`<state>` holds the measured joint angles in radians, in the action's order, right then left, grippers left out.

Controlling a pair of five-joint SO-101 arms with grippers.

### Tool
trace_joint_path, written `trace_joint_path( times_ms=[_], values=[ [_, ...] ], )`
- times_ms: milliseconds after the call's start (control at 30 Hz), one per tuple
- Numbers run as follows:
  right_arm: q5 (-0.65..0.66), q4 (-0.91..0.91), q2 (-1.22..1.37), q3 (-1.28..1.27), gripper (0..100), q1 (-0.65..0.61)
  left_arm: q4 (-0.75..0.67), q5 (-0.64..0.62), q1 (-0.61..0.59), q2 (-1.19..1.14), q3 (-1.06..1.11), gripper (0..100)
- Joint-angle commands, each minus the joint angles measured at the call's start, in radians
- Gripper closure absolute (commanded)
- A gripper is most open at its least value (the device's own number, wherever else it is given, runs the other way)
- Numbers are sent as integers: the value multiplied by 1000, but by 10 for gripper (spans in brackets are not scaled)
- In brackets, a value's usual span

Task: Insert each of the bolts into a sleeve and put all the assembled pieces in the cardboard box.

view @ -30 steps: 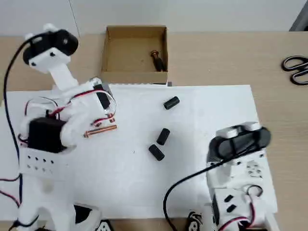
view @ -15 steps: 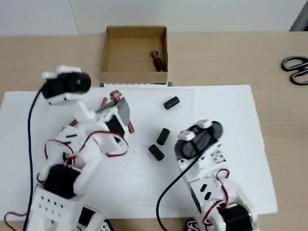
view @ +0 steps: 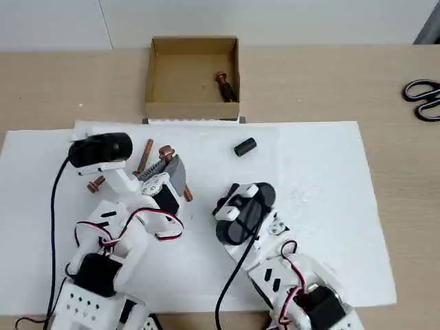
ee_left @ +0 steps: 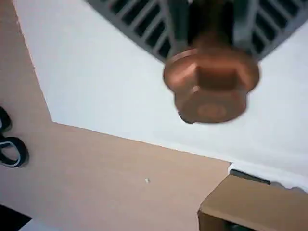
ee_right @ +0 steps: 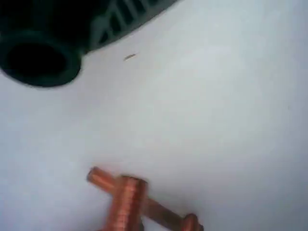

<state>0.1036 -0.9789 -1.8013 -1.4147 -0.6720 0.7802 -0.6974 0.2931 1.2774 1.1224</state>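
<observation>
your left fingers (ee_left: 139, 24) clamp a bolt (ee_left: 211, 82), head toward the far edge of the bench (view: 330, 75); sleeve (ee_right: 38, 57) by your right arm (view: 240, 213), grip unclear.

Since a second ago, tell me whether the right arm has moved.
Yes. The right arm has swung left over the paper, away from the scissors, ending nearly in line with the cardboard box and its right wall.

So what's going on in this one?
Two arms are pairing bolts with sleeves. The left gripper holds a copper bolt above the white sheet. The right gripper is at a black sleeve mid-sheet; whether it grips it is unclear. One assembled piece lies in the cardboard box; another sleeve and two bolts lie loose.
</observation>
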Motion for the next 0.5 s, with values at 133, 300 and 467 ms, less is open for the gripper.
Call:
trace_joint_path(
  times_ms=[133,300,467],
  values=[
    [-6,74,-5,-28,995,-42,-61,-6,123,26,-2,994],
    [-6,76,-4,-28,995,-42,-61,-6,169,23,-2,994],
    [-8,71,-8,-28,995,-42,-63,-6,175,23,-2,994]
  ],
)
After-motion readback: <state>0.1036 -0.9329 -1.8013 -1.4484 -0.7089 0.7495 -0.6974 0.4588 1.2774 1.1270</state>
